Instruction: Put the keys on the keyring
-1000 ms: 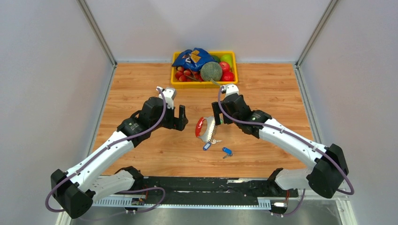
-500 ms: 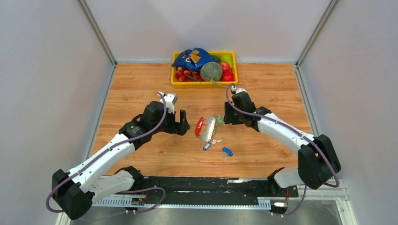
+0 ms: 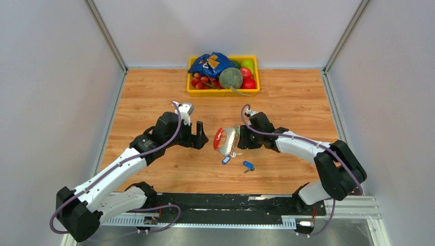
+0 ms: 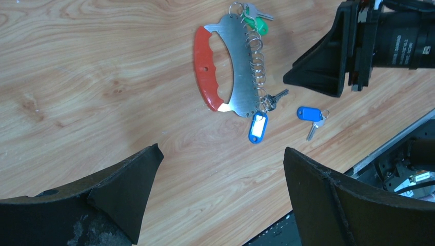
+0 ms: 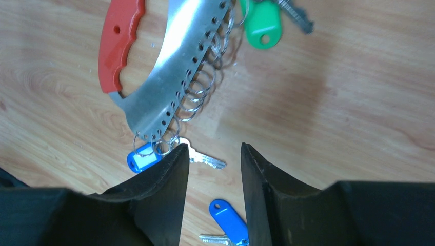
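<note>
The keyring is a curved silver plate with a red grip and a row of wire rings, lying flat mid-table; it also shows in the left wrist view and the right wrist view. One blue-tagged key sits at the plate's lowest rings, a bare silver key beside it. A second blue-tagged key lies loose nearer the arms. My right gripper hovers just right of the plate, jaws narrowly apart, holding nothing. My left gripper stands wide open to the left.
A green tag with a key hangs from the plate's top rings. A yellow tray with a blue bag, fruit and a grey-green ball stands at the back. The black base rail runs along the near edge.
My right arm has swung nearer and in toward the keyring's right side, and its jaws have narrowed. The left gripper has shifted slightly toward the keyring. Keys and keyring have not moved.
</note>
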`<state>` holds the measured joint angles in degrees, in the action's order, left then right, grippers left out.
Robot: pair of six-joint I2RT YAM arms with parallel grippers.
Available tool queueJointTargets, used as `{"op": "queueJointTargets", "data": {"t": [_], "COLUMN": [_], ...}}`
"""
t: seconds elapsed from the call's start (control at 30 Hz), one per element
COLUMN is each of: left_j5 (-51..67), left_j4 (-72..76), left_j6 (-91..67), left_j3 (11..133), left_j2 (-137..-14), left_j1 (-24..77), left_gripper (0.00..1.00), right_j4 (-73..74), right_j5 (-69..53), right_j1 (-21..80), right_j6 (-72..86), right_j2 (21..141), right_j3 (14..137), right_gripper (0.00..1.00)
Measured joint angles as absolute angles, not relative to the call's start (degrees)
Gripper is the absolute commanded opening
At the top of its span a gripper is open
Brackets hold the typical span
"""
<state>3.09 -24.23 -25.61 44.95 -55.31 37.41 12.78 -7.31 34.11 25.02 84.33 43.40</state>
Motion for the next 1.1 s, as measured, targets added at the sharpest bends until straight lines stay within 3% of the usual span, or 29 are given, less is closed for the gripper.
{"op": "queueJointTargets", "data": {"t": [0.43,1.1], "left_j5": [4.45,4.51], "left_j4": [-22.96,-22.92], "left_j6": [-26.37,-26.76], "left_j3": [44.91,44.91], "left_j2": [-55.64,-55.59], "left_j1": [37.41,37.41], "left_gripper": [1.00,1.00], "right_j4": [8.29,4.36], "right_j5": [-9.93,-1.28], "right_j1": [36.73,36.34], "right_j6": [29.19,33.45], "right_j2": [83.99,89.95], "right_j3": [41.34,44.91], "right_gripper": [0.42,0.36]}}
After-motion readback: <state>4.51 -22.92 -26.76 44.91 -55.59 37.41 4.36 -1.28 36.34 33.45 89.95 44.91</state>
